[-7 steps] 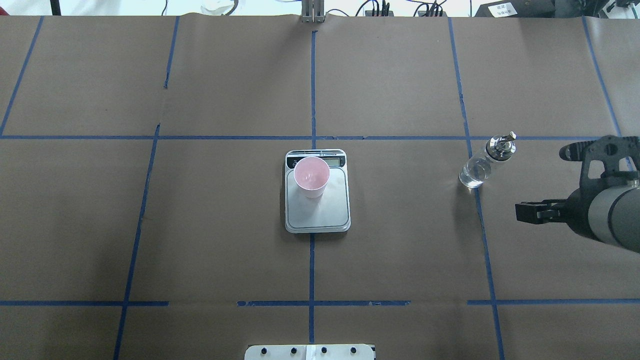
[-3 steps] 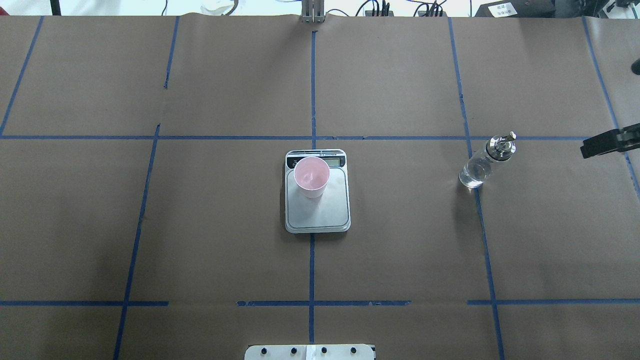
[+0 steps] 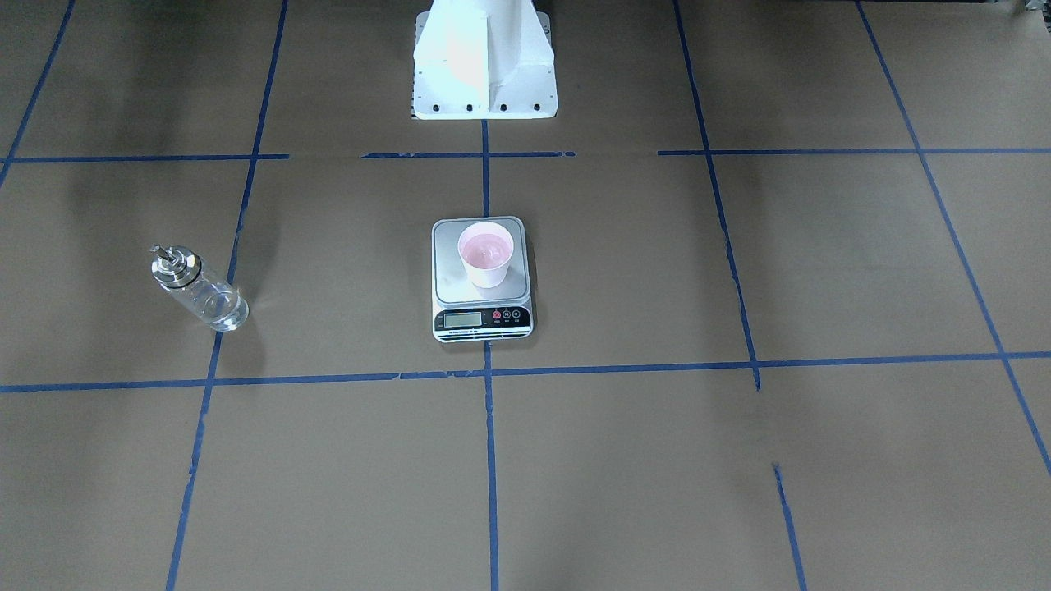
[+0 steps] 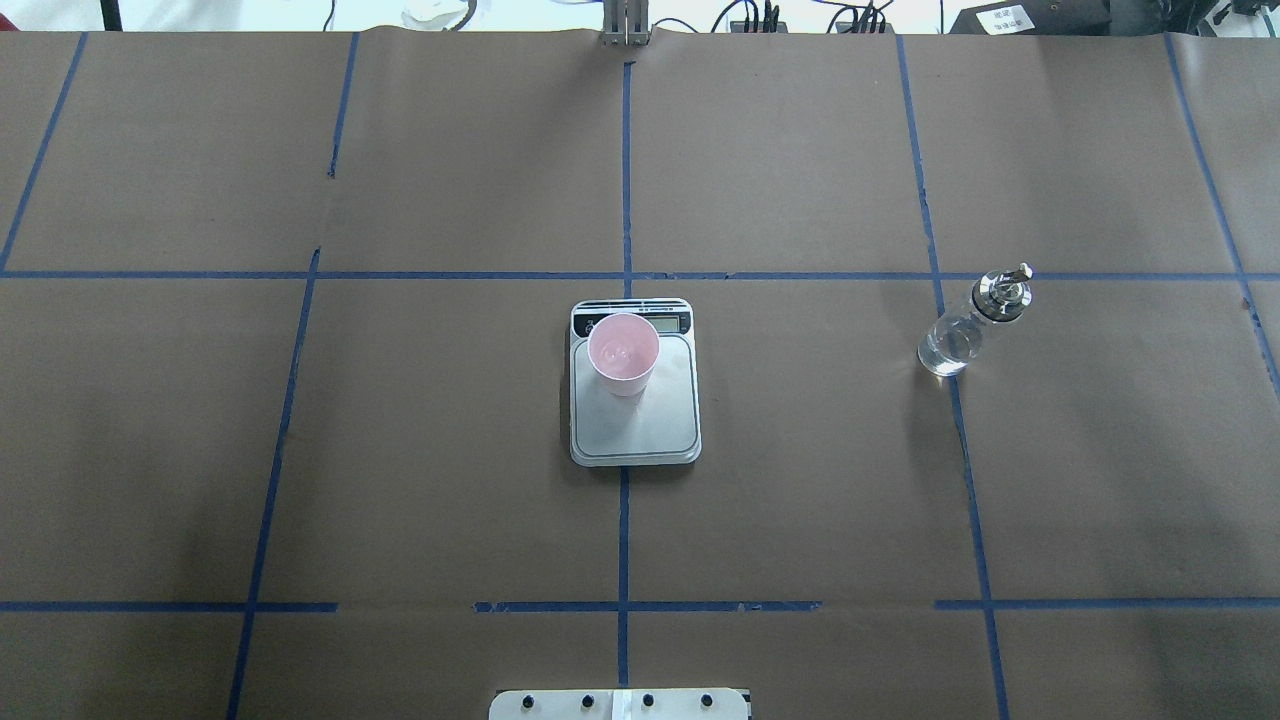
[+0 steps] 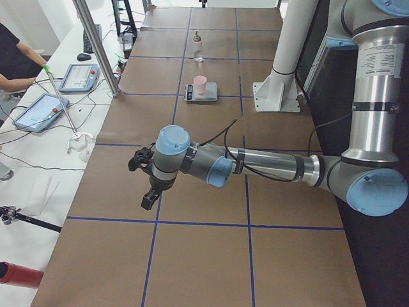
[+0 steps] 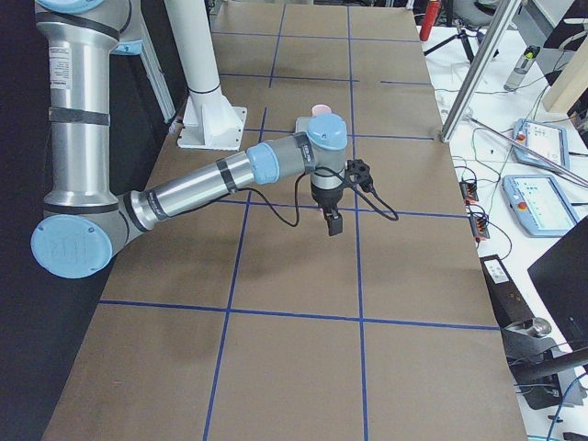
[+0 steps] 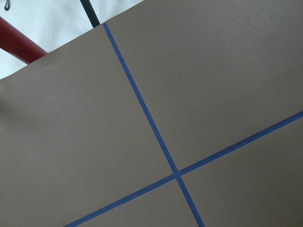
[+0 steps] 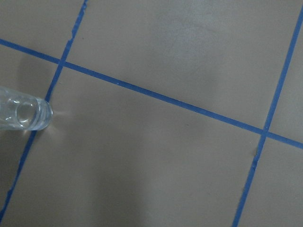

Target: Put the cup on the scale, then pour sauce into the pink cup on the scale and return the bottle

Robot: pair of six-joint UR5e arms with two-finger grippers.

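Observation:
The pale pink cup (image 4: 623, 352) stands upright on the back part of the silver scale (image 4: 635, 425) at the table's middle; both also show in the front view, the cup (image 3: 486, 253) on the scale (image 3: 482, 322). The clear glass bottle (image 4: 965, 330) with its metal spout stands upright to the right, clear sauce in its lower part; it shows in the front view (image 3: 201, 291) and at the right wrist view's left edge (image 8: 23, 115). My left gripper (image 5: 147, 199) hovers far left of the scale. My right gripper (image 6: 333, 223) hovers beyond the bottle. I cannot tell whether either is open or shut.
The white robot base (image 3: 484, 66) stands on the near side of the scale. Blue tape lines cross the brown table cover. Operators' tablets (image 5: 80, 77) and a metal pole (image 5: 96, 45) are along the far table edge. A red cylinder (image 5: 19, 275) lies off the left end.
My right arm has drawn back to the right and out of the overhead view. The cup, scale and bottle have not moved.

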